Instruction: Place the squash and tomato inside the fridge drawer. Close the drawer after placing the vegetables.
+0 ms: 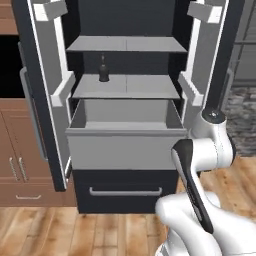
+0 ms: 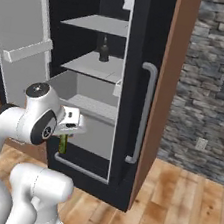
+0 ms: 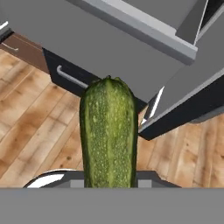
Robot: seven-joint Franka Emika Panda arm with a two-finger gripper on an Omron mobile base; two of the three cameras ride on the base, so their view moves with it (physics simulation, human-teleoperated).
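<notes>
Facing open fridge [image 1: 125,30], fridge drawer [image 1: 125,145] pulled out above wood floor [image 2: 182,204].

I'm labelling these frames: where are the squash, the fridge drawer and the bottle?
squash [image 3: 108,135], hand view, middle of its green body.
fridge drawer [image 1: 122,147], left base view, plain grey front.
bottle [image 1: 103,70], left base view, its body on the shelf.

Speckled, bumpy squash [image 3: 108,135]; matt grey fridge drawer [image 1: 125,146]; wooden floor [image 3: 39,131].
</notes>
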